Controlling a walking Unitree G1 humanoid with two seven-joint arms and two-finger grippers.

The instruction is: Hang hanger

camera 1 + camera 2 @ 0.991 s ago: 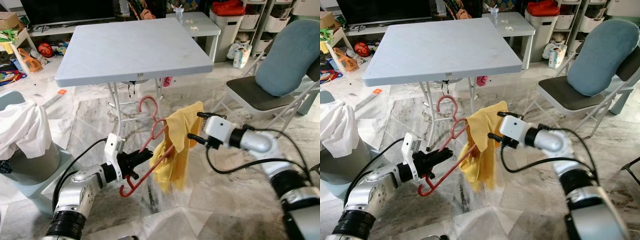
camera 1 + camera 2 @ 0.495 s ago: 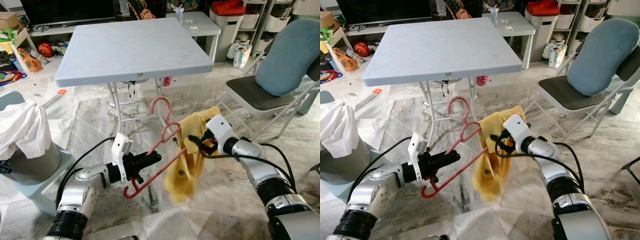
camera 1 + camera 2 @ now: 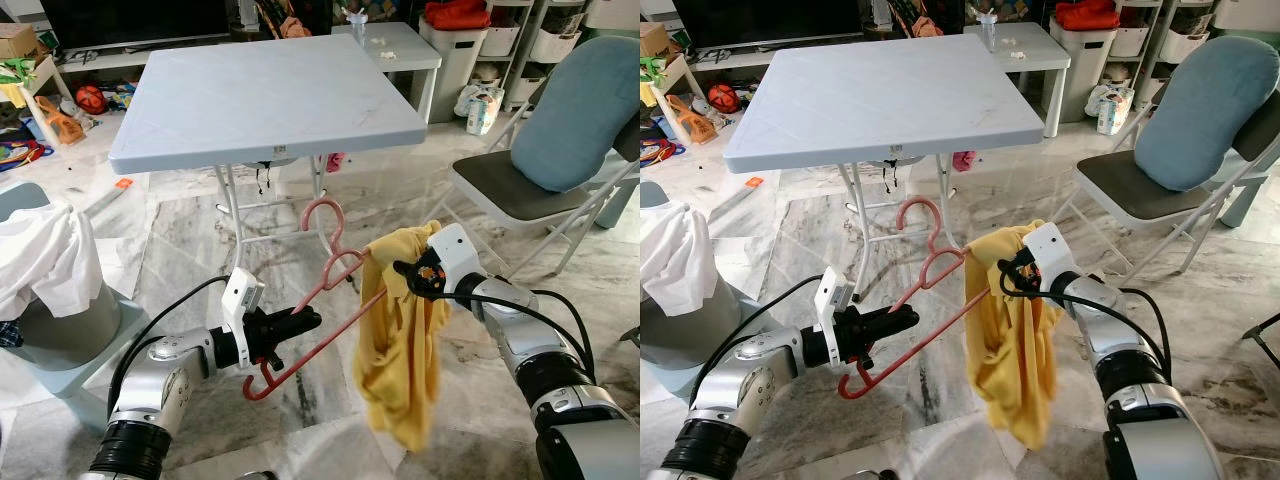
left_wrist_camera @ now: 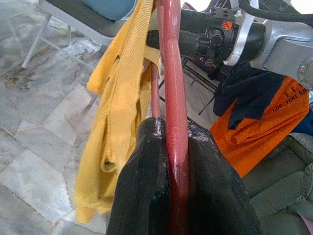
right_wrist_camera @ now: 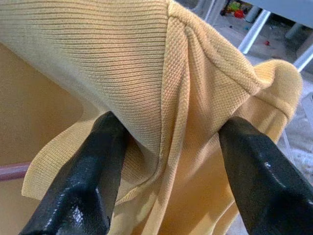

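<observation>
A red plastic hanger (image 3: 330, 285) slants up from my left gripper (image 3: 300, 322), which is shut on its upper bar; in the left wrist view the bar (image 4: 173, 98) runs between the two black fingers (image 4: 142, 186). A yellow shirt (image 3: 400, 350) hangs long from the hanger's far arm. My right gripper (image 3: 408, 272) sits at the shirt's top, by that arm's end. In the right wrist view its fingers (image 5: 83, 196) stand wide apart, open, with the knitted yellow fabric (image 5: 146, 73) draped over and between them.
A grey folding table (image 3: 270, 90) stands just behind the hanger. A folding chair (image 3: 520, 185) with a blue cushion (image 3: 580, 110) is at the right. A bin holding white cloth (image 3: 45, 270) is at the left. Marble floor lies below the shirt.
The right gripper has come in close to the hanger's end. The shirt, bunched and swinging before, now hangs down at full length. The hanger has shifted a little to the right.
</observation>
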